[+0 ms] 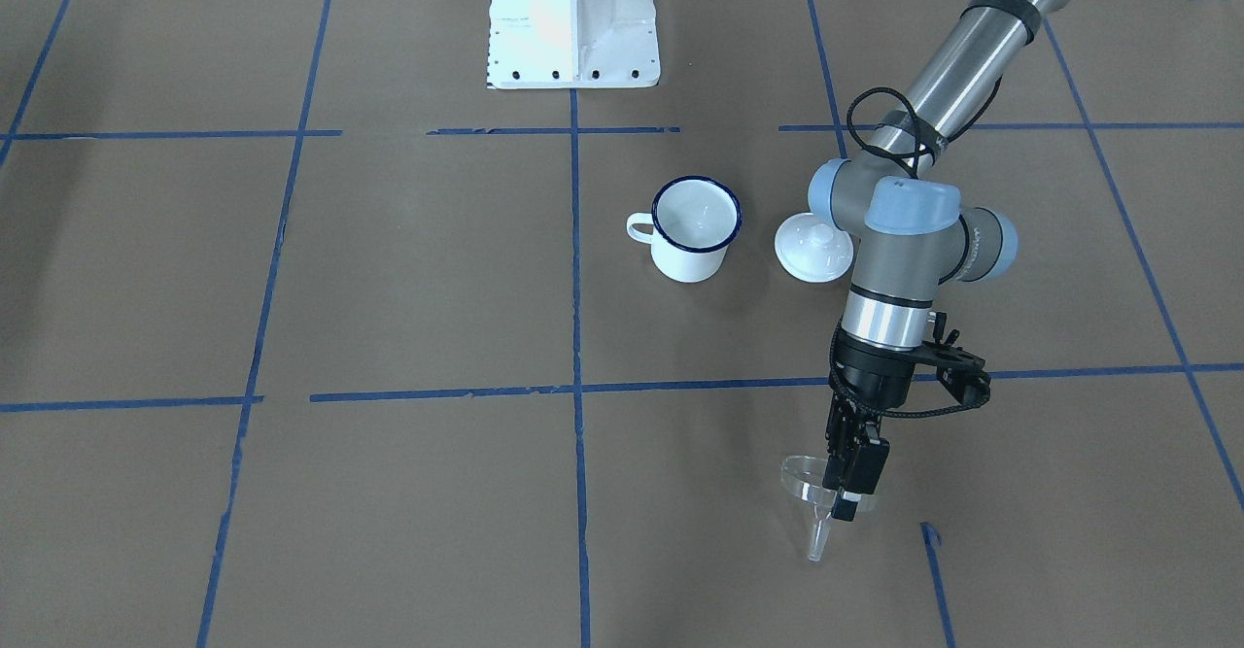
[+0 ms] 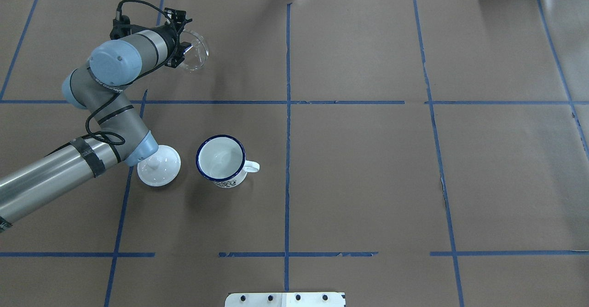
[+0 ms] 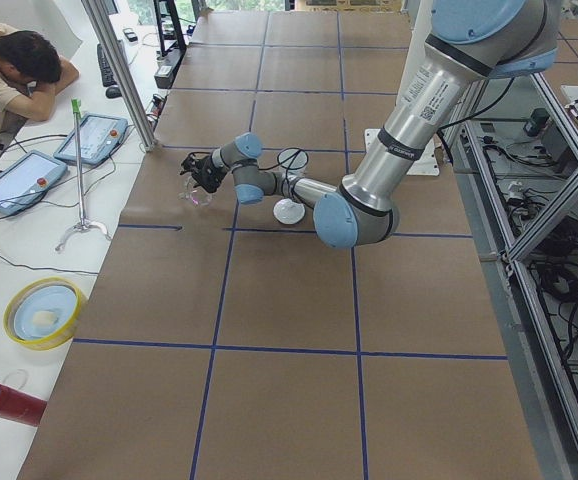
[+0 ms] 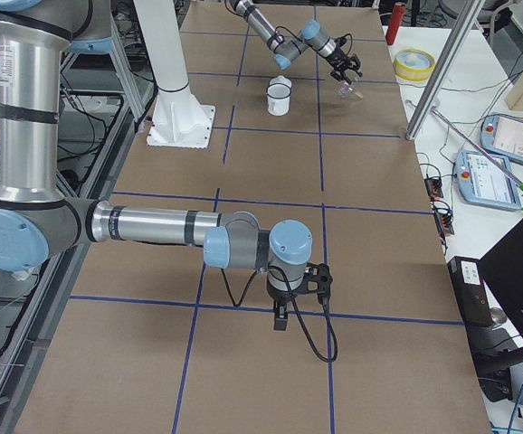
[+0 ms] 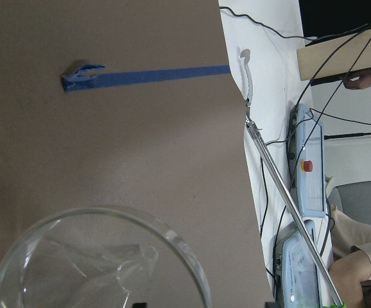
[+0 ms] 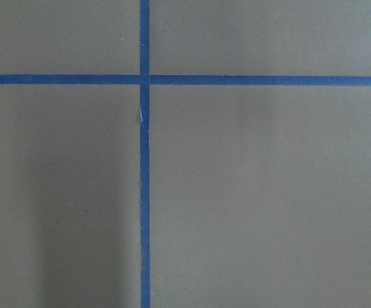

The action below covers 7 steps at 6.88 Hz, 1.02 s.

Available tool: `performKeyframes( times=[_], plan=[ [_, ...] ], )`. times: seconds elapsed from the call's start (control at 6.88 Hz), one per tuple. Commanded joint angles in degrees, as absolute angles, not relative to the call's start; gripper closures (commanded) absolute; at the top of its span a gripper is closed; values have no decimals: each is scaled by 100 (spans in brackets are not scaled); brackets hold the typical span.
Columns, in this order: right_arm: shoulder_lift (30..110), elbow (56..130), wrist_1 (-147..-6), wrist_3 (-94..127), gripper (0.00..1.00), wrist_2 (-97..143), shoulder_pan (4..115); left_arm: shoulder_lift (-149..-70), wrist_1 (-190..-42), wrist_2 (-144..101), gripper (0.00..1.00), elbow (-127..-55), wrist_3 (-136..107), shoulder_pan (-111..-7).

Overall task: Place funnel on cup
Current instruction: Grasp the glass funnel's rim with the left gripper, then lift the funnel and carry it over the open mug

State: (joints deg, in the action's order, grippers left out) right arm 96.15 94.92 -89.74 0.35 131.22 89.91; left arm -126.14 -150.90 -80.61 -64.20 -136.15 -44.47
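The clear funnel [image 1: 809, 489] is spout down at my left gripper [image 1: 847, 494], which is still closing on its rim at the far side of the table from my base. It also shows in the overhead view [image 2: 195, 51] and fills the bottom of the left wrist view [image 5: 102, 263]. The white mug with a dark blue rim [image 1: 692, 230] [image 2: 221, 159] stands upright and empty near the table's middle, handle away from the left arm. The funnel is well apart from the mug. My right gripper [image 4: 280, 316] shows only in the right side view; it is wide open.
A round white knobbed lid [image 1: 814, 250] lies beside the mug, under my left arm's elbow [image 2: 158, 166]. My white base [image 1: 573, 21] is behind the mug. Blue tape lines cross the brown table. A yellow bowl [image 3: 41, 312] and tablets lie off the table edge.
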Motion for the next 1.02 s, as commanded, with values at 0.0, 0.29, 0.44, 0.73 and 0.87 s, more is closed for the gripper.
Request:
performKeyframes(
  times=[0.0, 0.29, 0.44, 0.73, 0.87],
  plan=[
    [9615, 9492, -8974, 35, 0, 13122, 8991, -12612, -15256, -8086, 100, -6425, -13544, -4447],
    [9615, 9492, -8974, 35, 0, 13122, 8991, -12612, -15275, -8077, 100, -6468, -13553, -4482],
    [9615, 9492, -8974, 35, 0, 13122, 8991, -12612, -15275, -8086, 100, -6591, -13553, -4561],
    [9615, 9492, -8974, 35, 0, 13122, 8991, -12604, -15101, -8382, 100, -7344, -13526, -4728],
    [9615, 9492, -8974, 35, 0, 13122, 8991, -12543, -14578, -8916, 100, -7983, -13500, -4798]
  ],
)
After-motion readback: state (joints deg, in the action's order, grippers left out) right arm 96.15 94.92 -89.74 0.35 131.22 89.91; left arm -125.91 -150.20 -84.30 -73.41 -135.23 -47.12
